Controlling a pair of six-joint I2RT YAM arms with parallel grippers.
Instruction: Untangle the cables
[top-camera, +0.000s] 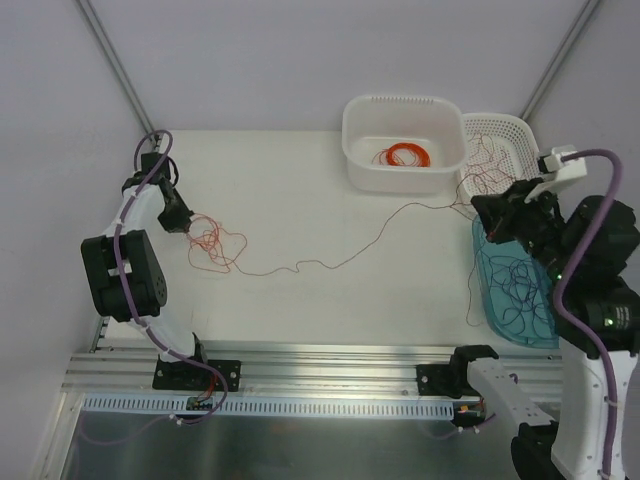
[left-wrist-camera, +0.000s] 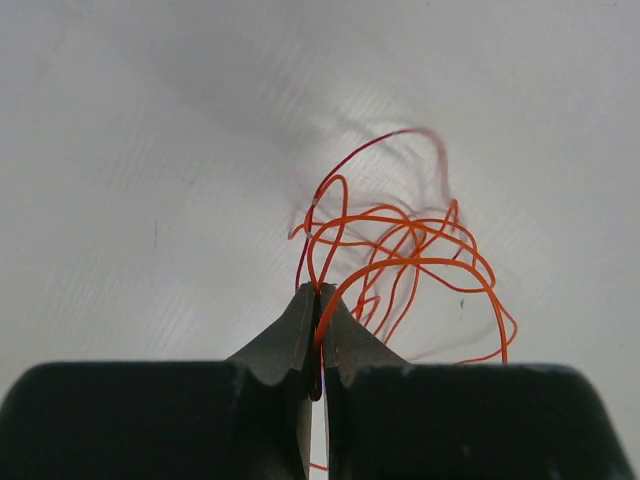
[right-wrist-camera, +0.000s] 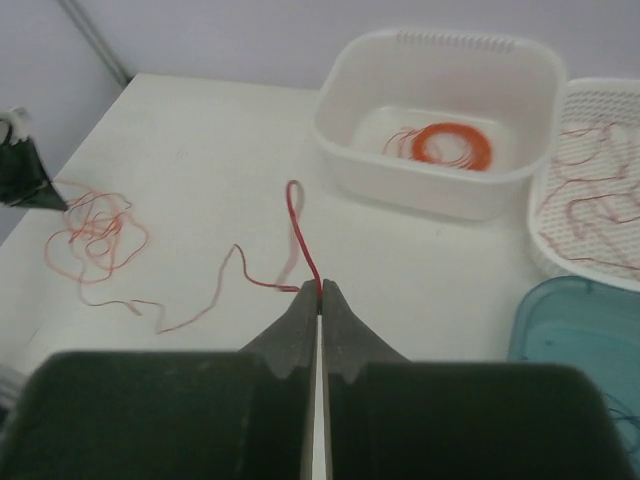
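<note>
The cables are a small scribble of thin orange and red wire (top-camera: 215, 245) on the white table at the left. My left gripper (top-camera: 188, 222) is shut on an orange strand at its edge; in the left wrist view the loops (left-wrist-camera: 420, 250) fan out just past the gripper (left-wrist-camera: 318, 292). One long red strand (top-camera: 320, 264) runs from the knot across the table to my right gripper (top-camera: 487, 222). The right gripper (right-wrist-camera: 320, 287) is shut on that strand (right-wrist-camera: 295, 215) and held above the table.
A white tub (top-camera: 347, 130) at the back holds a neat orange ring coil (top-camera: 403, 155). Beside it a white lattice basket (top-camera: 490, 120) holds red wires. A teal tray (top-camera: 478, 270) under the right arm holds dark wires. An aluminium rail (top-camera: 320, 365) lines the near edge.
</note>
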